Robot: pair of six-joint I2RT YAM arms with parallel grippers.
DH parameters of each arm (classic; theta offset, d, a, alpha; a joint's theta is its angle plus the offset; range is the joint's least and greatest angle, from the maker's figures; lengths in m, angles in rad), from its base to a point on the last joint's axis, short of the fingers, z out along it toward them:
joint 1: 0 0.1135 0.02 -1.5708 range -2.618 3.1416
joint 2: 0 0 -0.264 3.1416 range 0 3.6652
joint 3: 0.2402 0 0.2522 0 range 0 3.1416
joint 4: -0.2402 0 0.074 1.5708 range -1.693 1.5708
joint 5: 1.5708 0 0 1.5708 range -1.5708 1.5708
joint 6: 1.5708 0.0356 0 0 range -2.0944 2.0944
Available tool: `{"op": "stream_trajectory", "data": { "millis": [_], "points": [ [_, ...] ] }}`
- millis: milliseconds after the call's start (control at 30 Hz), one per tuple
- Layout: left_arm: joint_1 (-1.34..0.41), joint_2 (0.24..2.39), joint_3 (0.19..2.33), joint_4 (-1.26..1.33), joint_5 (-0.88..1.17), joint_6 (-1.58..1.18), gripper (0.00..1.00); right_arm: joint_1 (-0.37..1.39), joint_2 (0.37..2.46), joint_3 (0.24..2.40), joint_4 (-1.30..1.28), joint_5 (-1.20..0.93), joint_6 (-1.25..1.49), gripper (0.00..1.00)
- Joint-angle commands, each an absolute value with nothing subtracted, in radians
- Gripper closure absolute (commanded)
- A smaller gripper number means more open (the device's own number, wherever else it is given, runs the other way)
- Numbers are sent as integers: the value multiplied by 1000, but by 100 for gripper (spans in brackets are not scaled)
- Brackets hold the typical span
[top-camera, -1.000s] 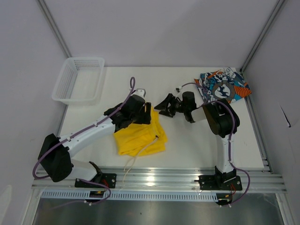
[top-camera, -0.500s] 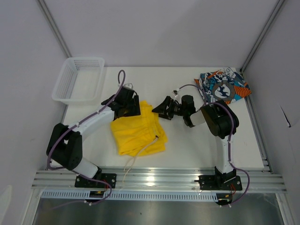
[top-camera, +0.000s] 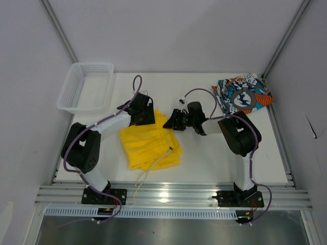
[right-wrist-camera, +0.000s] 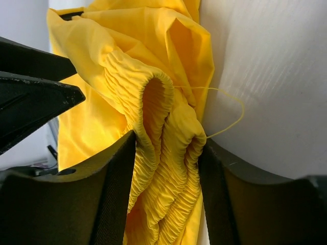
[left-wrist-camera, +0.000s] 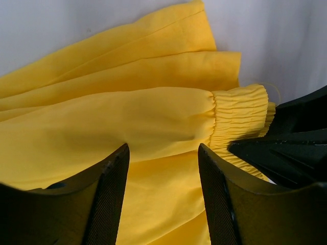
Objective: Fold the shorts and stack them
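The yellow shorts (top-camera: pixel 149 144) lie folded at the table's middle front, and their white drawstring (top-camera: pixel 145 172) trails toward the front edge. My left gripper (top-camera: pixel 145 115) sits at their far edge. In the left wrist view it (left-wrist-camera: pixel 163 168) is open, with yellow cloth (left-wrist-camera: pixel 127 122) lying between its fingers. My right gripper (top-camera: pixel 171 121) is at the far right corner. In the right wrist view it (right-wrist-camera: pixel 167 168) is closing on the bunched elastic waistband (right-wrist-camera: pixel 168 153). The printed shorts (top-camera: pixel 243 94) lie folded at the far right.
A white mesh basket (top-camera: pixel 86 87) stands at the far left corner of the table. My two grippers are close together over the shorts' far edge; the right gripper's black fingers (left-wrist-camera: pixel 286 148) show in the left wrist view. A loose yellow thread (right-wrist-camera: pixel 230 115) curls off the waistband.
My left gripper has come down at the shorts' far edge. My right gripper has moved left and is closing on the waistband corner.
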State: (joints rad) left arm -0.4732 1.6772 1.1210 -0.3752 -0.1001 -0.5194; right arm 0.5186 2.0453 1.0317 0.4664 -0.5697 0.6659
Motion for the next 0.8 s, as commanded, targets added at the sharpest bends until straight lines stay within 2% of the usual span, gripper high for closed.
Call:
{"op": "stream_trajectory", "data": {
  "millis": [0, 100, 133, 167, 233, 433, 567, 767],
  "points": [
    [-468, 1698, 1150, -311, -43, -514, 41, 537, 1994, 1061, 350, -488, 571, 49],
    [-468, 1698, 1147, -307, -34, -505, 42, 551, 1974, 1074, 316, -462, 548, 59],
    [-465, 1694, 1153, -316, -35, -500, 42, 554, 1965, 1083, 307, -450, 528, 66],
    [-462, 1687, 1176, -346, -41, -497, 42, 560, 1960, 1086, 301, -446, 519, 77],
    [-437, 1654, 1215, -377, -43, -486, 41, 560, 1948, 1086, 299, -446, 508, 88],
    [-324, 1660, 1431, -555, -34, -468, 39, 561, 1904, 1063, 320, -460, 462, 94],
    [-285, 1768, 1535, -606, 23, -446, 40, 568, 1868, 1032, 368, -502, 414, 96],
    [-285, 1882, 1481, -531, 199, -433, 46, 578, 1851, 1009, 399, -499, 374, 95]
  ]
}}
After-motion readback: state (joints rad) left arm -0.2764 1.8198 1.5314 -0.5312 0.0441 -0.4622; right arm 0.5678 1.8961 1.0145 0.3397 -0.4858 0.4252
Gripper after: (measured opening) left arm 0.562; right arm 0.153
